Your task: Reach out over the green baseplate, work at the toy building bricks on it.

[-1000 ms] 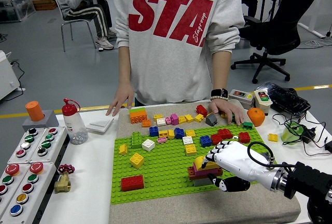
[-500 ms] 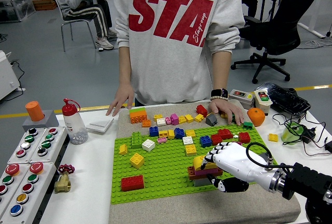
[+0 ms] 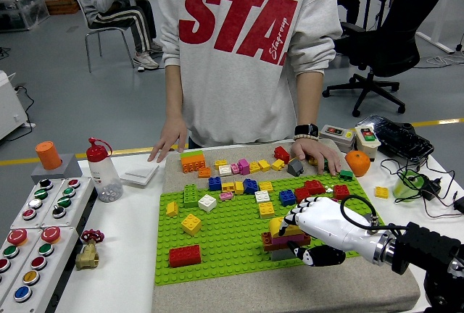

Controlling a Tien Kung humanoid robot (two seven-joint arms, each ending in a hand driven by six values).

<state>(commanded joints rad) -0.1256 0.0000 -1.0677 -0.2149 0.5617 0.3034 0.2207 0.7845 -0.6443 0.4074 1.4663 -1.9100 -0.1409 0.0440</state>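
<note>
Even, bright indoor light from overhead; soft shadow lay under the right hand (image 3: 313, 227) on the green baseplate (image 3: 225, 248). Sharp focus, no glare.

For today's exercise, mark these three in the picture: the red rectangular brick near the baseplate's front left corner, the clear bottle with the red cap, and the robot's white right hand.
Red rectangular plastic brick (image 3: 185, 255), head view, its studded top.
Clear plastic bottle with red cap (image 3: 105, 174), head view, mid-body.
White right hand (image 3: 321, 223), head view, back of hand.
</note>
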